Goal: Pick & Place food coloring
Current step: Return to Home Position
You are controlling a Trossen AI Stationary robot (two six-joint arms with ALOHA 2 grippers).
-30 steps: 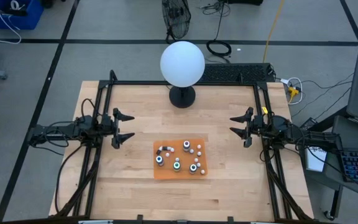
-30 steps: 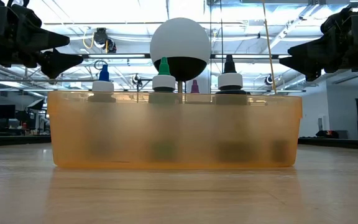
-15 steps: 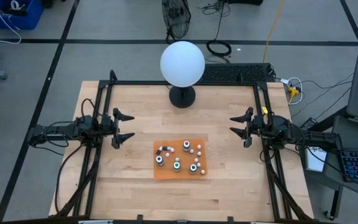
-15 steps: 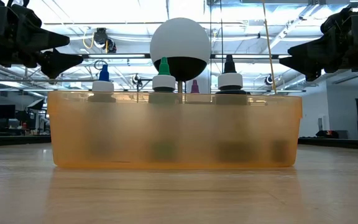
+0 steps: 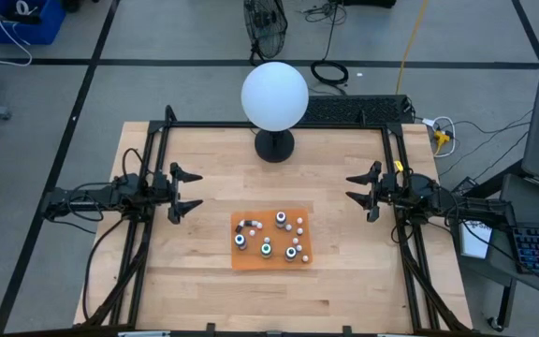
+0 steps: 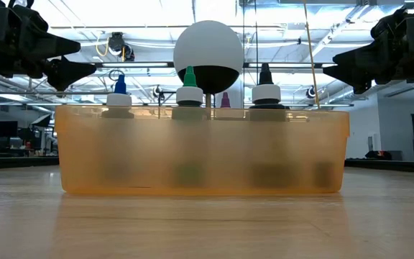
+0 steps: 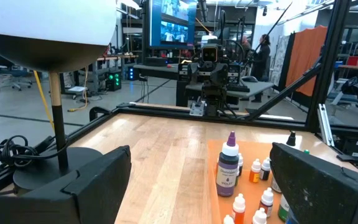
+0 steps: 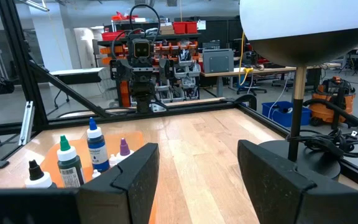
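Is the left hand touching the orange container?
Apart. The high view shows bare table between the open left hand and the orange container.

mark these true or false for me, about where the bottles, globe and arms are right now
1. The left pincer and right pincer are both open and empty. True.
2. The white globe sits inside the orange container. False: it stands on its black base near the far edge of the table, apart from the container.
3. The food coloring bottles are inside the orange container. True.
4. The left pincer hangs over the container. False: it is at the table's left side, clear of it.
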